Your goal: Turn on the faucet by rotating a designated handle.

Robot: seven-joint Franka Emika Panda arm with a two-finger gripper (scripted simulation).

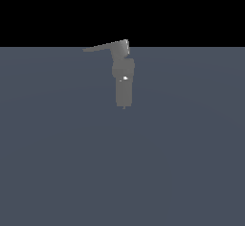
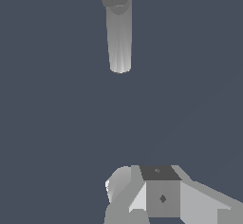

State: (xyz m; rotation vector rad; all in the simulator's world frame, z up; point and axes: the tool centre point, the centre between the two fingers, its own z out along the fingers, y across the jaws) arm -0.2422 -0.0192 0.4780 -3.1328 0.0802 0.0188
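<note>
Faucet (image 1: 124, 84) stands mid-scene, far back; handle (image 1: 106, 46) juts toward the exterior view's left from its top block. Best approach: meet the lever near its thin tip, push sideways, keep contact. Gripper (image 2: 142, 197) well short of the fixture, holding nothing; jaw opening cannot be told. Arm absent from the exterior view.

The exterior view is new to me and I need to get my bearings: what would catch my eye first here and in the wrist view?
In the exterior view, the grey faucet stands alone on the slate floor at mid-frame, a white spot on its body. Its thin handle juts toward that view's left from the top block. In the wrist view, the pincer sits well apart from the faucet.
</note>
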